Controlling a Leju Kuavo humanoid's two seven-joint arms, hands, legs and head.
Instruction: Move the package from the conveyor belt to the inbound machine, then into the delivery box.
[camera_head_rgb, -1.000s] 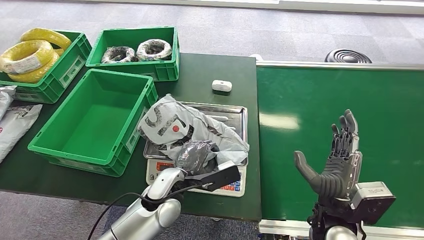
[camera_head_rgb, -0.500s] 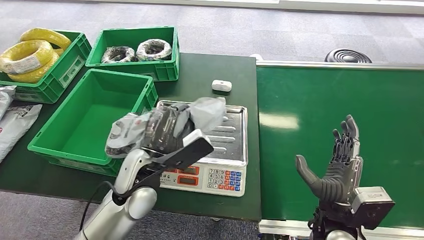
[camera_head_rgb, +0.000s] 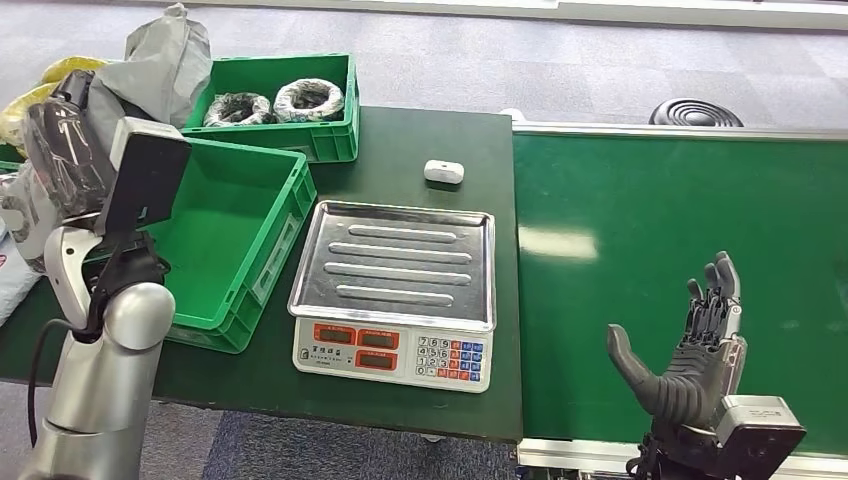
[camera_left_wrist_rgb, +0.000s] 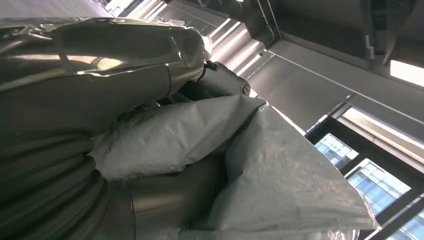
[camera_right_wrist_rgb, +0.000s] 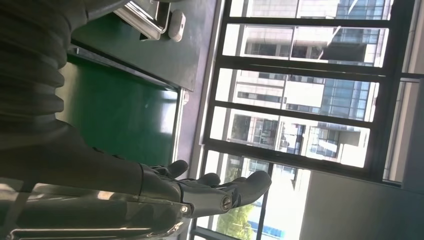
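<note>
package: crumpled grey plastic mailer bag (camera_head_rgb: 160, 60), gripped in the left hand (camera_head_rgb: 65, 150), raised at 10 o'clock above the empty green delivery box (camera_head_rgb: 215, 225)
inbound machine: steel-tray scale (camera_head_rgb: 400, 260), tray bare, centre
conveyor belt: green (camera_head_rgb: 680, 210), at 3 o'clock

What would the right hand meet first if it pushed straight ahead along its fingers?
Probably nothing: the right hand is open above the bare conveyor belt, fingers pointing toward its far edge. Its height over the belt is hard to judge.
</note>
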